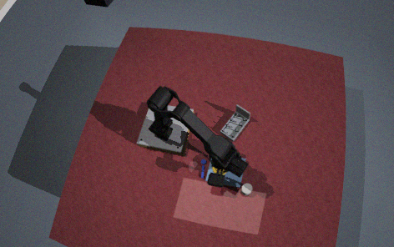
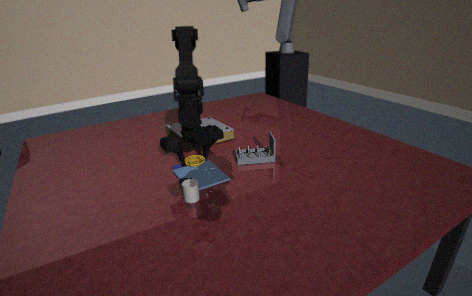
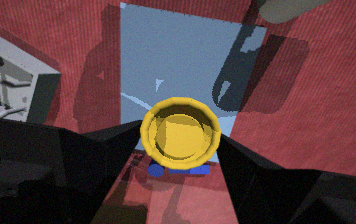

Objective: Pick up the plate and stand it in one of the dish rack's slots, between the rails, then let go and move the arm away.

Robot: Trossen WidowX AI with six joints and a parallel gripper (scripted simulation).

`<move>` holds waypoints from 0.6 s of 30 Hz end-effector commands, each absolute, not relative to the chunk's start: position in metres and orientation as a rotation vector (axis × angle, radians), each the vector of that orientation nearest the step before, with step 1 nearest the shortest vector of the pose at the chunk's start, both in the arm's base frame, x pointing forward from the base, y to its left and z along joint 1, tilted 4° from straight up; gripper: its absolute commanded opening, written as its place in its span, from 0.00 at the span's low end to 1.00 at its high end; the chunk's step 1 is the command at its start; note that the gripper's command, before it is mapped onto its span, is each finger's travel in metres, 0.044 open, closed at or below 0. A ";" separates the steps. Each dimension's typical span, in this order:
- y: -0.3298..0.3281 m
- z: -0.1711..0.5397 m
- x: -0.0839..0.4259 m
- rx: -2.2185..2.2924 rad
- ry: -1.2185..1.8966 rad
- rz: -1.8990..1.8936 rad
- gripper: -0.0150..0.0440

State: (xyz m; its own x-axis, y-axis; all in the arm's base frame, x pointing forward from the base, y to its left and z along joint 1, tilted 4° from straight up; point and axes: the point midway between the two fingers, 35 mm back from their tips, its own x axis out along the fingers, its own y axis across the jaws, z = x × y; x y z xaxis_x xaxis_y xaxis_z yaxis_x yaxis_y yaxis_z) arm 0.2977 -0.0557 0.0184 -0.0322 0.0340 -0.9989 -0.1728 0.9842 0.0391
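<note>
The yellow round plate lies roughly level, open side up, at the edge of a blue board. My gripper is shut on the plate, with one finger against its rim on each side. I cannot tell whether the plate still touches the board. The grey dish rack stands apart from the plate, on the left in the wrist view. It has a row of thin rails and a tall wall at one end. Its slots look free of dishes.
The blue board lies under and beside the gripper. A white cup stands close to the board. A blue utensil lies by the board's other side. The arm stands on a grey base box.
</note>
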 end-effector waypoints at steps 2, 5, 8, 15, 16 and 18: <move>-0.058 0.044 0.305 -0.110 1.579 0.158 0.25; -0.059 0.057 0.307 -0.110 1.579 0.159 0.25; -0.060 0.071 0.308 -0.110 1.579 0.159 0.25; -0.061 0.100 0.311 -0.110 1.577 0.160 0.25; -0.061 0.104 0.312 -0.110 1.578 0.160 0.25; -0.061 0.112 0.312 -0.110 1.578 0.160 0.25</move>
